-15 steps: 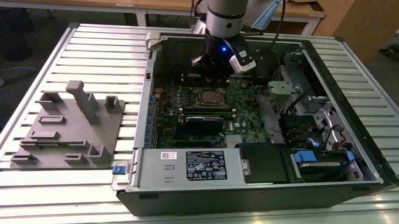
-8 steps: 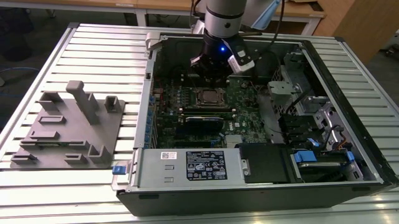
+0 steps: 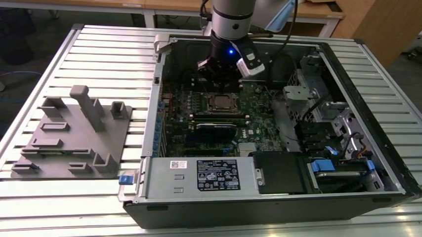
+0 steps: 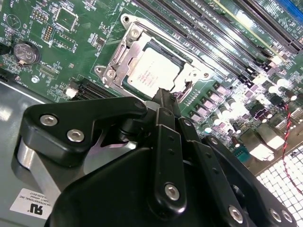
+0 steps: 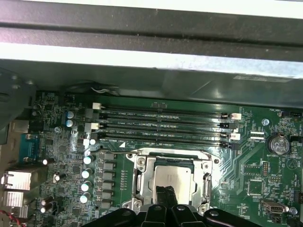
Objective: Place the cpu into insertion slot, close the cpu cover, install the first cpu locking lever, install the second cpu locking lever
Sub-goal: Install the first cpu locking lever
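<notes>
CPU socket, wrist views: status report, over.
Gripper shut, tip close over cpu edge. The cpu sits seated, cover down around it. Nothing in the way.

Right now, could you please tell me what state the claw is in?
Claw: closed, nothing visibly held, its tip at the edge of the cpu.
</notes>
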`<state>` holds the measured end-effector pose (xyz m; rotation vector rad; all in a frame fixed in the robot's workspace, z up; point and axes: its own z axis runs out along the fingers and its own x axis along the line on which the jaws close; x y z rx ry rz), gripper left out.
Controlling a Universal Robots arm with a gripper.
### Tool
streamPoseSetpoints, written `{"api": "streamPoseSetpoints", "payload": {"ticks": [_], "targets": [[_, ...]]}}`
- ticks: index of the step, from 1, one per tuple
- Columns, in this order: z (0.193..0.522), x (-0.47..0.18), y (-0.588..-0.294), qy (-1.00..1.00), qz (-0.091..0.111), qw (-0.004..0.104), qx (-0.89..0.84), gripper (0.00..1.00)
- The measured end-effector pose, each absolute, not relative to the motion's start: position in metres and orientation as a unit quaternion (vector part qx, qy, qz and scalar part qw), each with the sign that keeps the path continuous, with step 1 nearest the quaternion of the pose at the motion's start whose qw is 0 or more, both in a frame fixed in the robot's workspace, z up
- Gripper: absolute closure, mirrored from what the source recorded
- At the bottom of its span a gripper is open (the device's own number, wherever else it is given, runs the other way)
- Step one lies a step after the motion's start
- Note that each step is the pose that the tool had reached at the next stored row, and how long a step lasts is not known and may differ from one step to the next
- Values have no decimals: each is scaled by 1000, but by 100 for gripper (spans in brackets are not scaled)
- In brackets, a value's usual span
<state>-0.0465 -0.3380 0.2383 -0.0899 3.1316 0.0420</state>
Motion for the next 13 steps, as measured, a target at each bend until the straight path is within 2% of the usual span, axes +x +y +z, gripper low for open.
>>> {"api": "streamPoseSetpoints", "payload": {"ticks": [13], "targets": [[238,-52,-338,999,13,4,-29,90]]}}
